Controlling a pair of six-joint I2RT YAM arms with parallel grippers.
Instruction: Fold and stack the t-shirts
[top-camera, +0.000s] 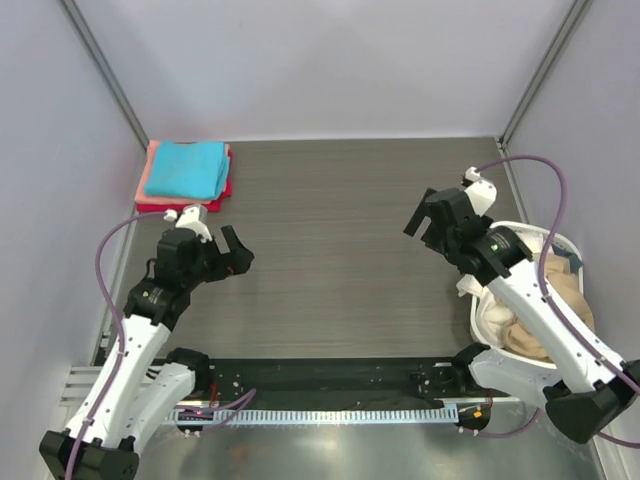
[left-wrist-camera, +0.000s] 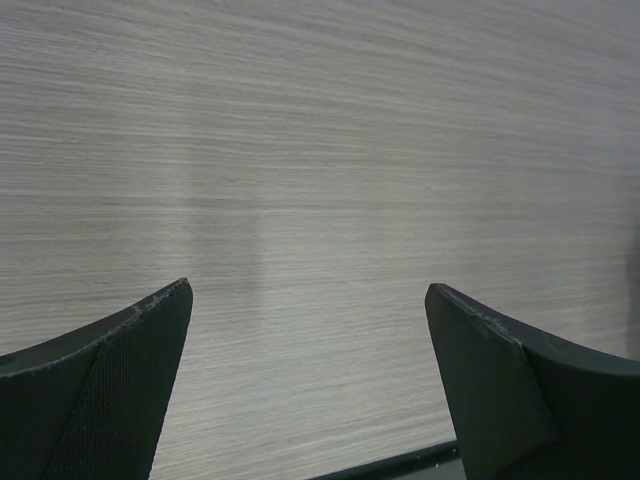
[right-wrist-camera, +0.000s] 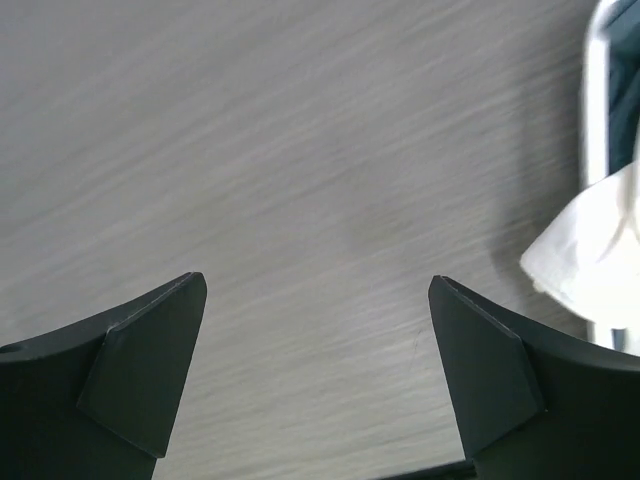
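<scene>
Now left gripper and right gripper are held wide, empty; folded t-shirts are stacked at the far-left corner of the table

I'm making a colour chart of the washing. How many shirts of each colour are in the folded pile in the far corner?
Turquoise shirt: 1
Red shirt: 1
Salmon-pink shirt: 1
Total: 3 shirts showing in the pile

Grey wood-grain table; pale lilac walls w/ metal corner posts; even light.
</scene>
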